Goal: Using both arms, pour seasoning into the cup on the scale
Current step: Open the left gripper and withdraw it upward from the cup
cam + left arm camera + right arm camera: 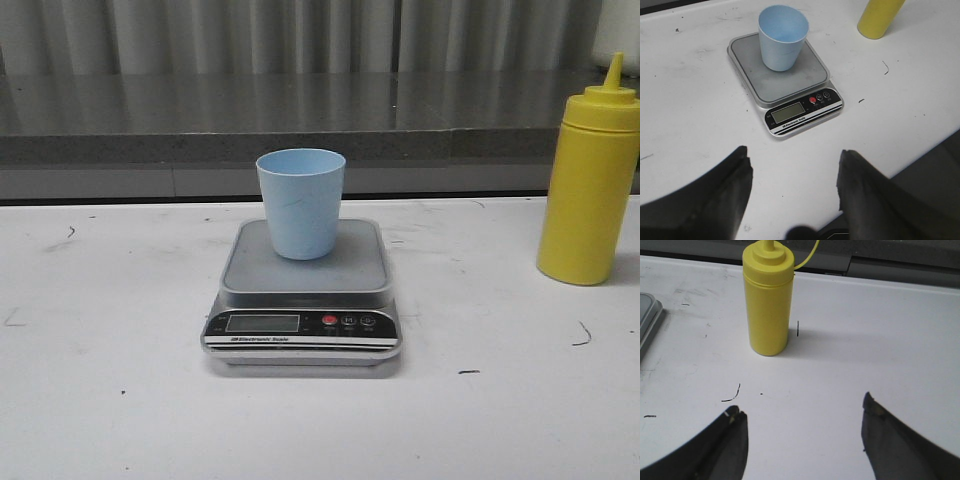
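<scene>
The seasoning [587, 190], a tall yellow squeeze bottle with a pointed conical nozzle, stands upright on the white table [110, 400], well to the right of the scale [303, 295]. Its plastic wall probably yields under pressure and is smooth, so a grasp around the mid-body, below the ribbed shoulder, seems safest; a hard squeeze could eject contents early. The cup [300, 202], a light blue tapered tumbler, sits on the steel platform and looks light enough to tip if nudged. The right gripper [802, 437] faces the bottle with fingers spread and empty; the left gripper [794, 182] likewise hangs agape near the scale.
</scene>
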